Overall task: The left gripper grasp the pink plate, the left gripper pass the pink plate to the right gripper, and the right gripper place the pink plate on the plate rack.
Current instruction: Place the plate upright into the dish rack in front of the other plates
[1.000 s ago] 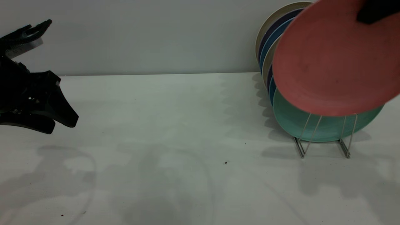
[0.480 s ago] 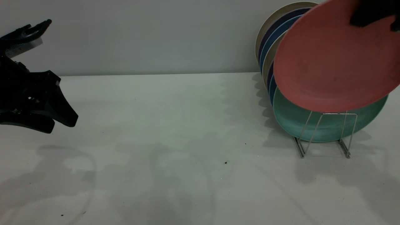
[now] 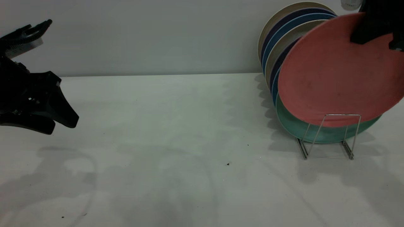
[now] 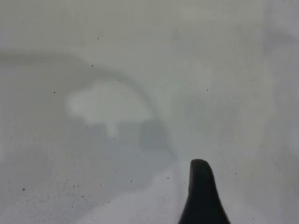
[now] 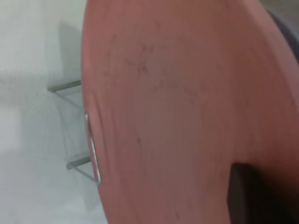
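The pink plate (image 3: 334, 72) hangs tilted over the plate rack (image 3: 302, 148). Its lower rim sits behind the rack's front wire loop and in front of a teal plate (image 3: 292, 126). My right gripper (image 3: 374, 30), at the top right, is shut on the plate's upper rim. In the right wrist view the pink plate (image 5: 177, 102) fills the picture, with one dark finger (image 5: 240, 193) pressed on it and the rack's wires (image 5: 93, 161) at its edge. My left gripper (image 3: 63, 126) hovers open and empty at the far left above the table. One finger (image 4: 201, 196) shows in the left wrist view.
Several plates, beige, navy and blue (image 3: 284, 22), stand upright in the rack behind the teal one, near the back wall. The white table (image 3: 189, 142) stretches between the two arms, with a few small dark specks (image 3: 228, 164).
The right gripper has lowered the pink plate and turned it more upright. Its lower rim has dropped from above the front wire loop to behind it. The left arm has not moved.
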